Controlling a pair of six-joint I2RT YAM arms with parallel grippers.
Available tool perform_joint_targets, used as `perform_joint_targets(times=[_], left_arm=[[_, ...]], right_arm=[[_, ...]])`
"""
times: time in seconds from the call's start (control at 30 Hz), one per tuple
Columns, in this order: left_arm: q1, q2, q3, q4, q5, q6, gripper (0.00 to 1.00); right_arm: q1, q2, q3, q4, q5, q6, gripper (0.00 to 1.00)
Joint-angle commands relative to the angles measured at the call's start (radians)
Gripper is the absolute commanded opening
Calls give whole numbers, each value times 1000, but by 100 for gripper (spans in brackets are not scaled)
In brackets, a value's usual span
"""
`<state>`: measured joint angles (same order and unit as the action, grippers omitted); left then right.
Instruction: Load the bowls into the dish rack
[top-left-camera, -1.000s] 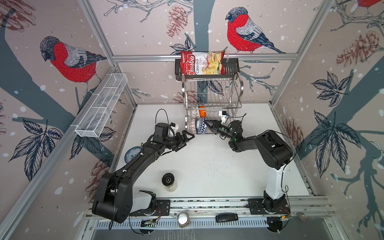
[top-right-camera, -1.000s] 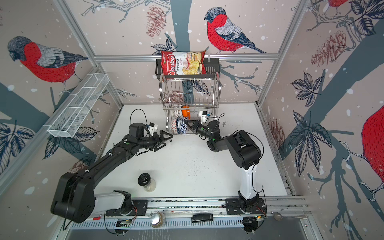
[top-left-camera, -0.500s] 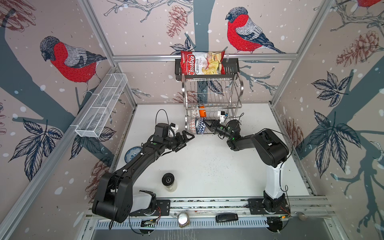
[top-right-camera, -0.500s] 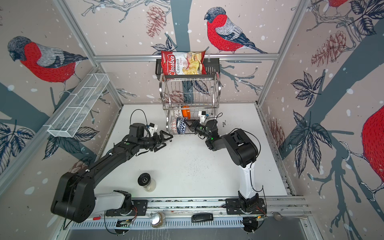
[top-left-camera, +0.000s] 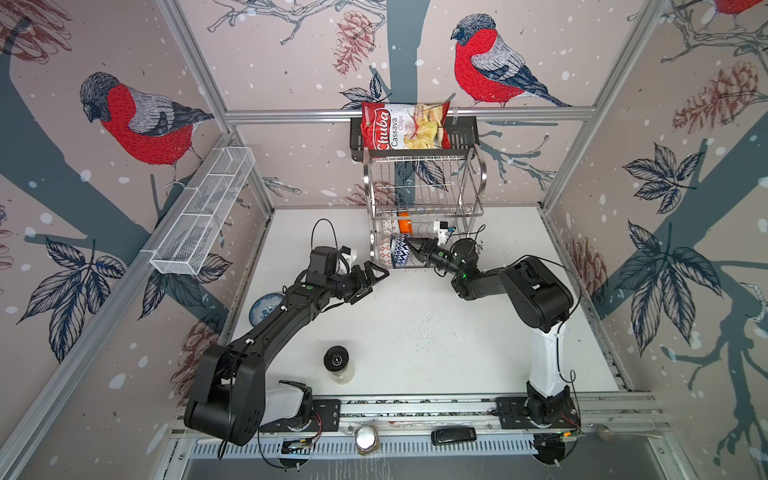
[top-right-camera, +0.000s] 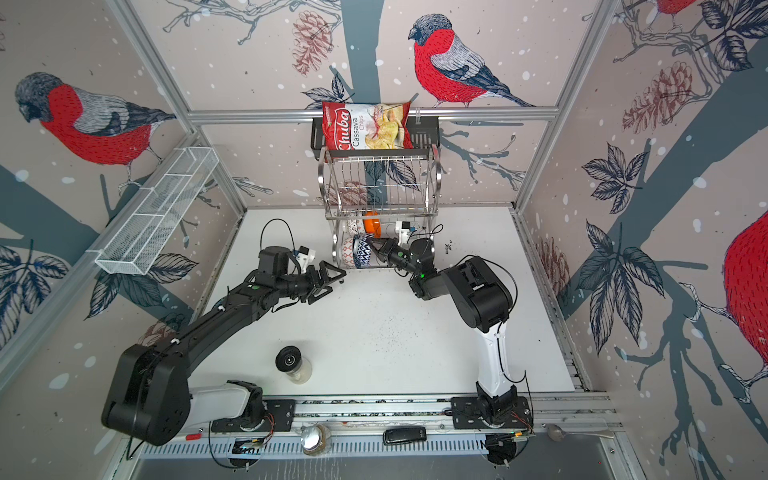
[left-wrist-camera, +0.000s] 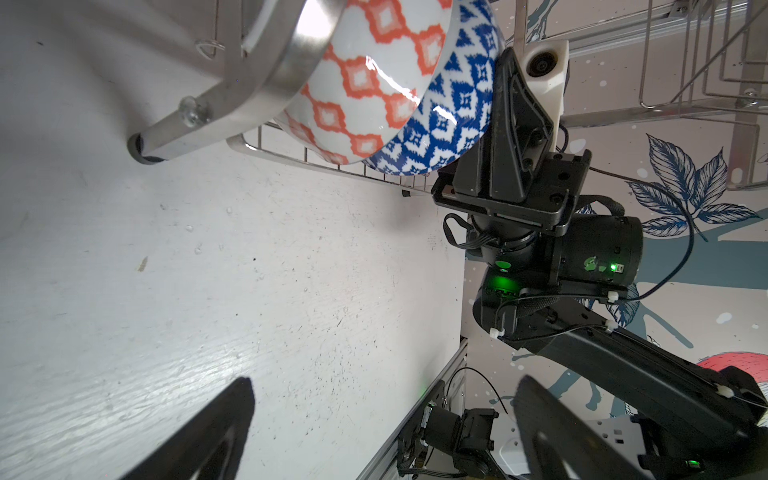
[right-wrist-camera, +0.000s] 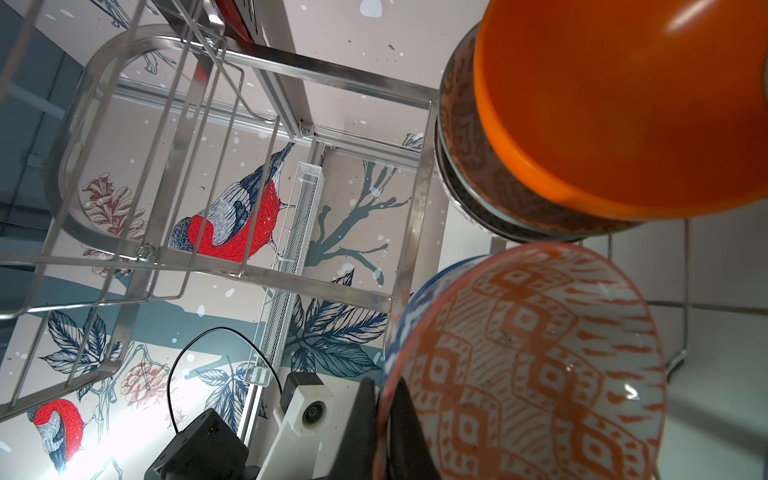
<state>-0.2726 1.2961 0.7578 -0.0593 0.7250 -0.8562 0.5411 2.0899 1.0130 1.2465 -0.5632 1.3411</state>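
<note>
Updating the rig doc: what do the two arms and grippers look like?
Both match: the left arm and right arm have chunky black links on a white base link. Left gripper and right gripper carry black triangular fingers. Each wrist has a white camera housing, thin black cables loop off the wrists, and green status lights glow near the right wrist.

- White table (top-left-camera: 415, 324), finely speckled with dark specks.
- Dish rack (top-left-camera: 428, 215) stands on its legs at 12 o'clock.
- Blue-white floral bowl (top-left-camera: 266, 307) sits at the 9 o'clock edge.
- Black-lidded jar (top-left-camera: 337, 359) stands upright between 7 and 8 o'clock.
</note>
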Motion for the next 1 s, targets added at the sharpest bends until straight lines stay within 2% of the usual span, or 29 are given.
perform_joint_targets(times=[0.0,0.53,0.97], left_arm=[[-1,-4,0,16,-7,23,97],[-1,9,-6,26,0,23,97],[-1,25,-5,35,2,19,98]], right_arm=[[6,12,6,-18,-7,19,0],[32,43,14,-46,25,73,0],[46,26,2,53,94,179,0]])
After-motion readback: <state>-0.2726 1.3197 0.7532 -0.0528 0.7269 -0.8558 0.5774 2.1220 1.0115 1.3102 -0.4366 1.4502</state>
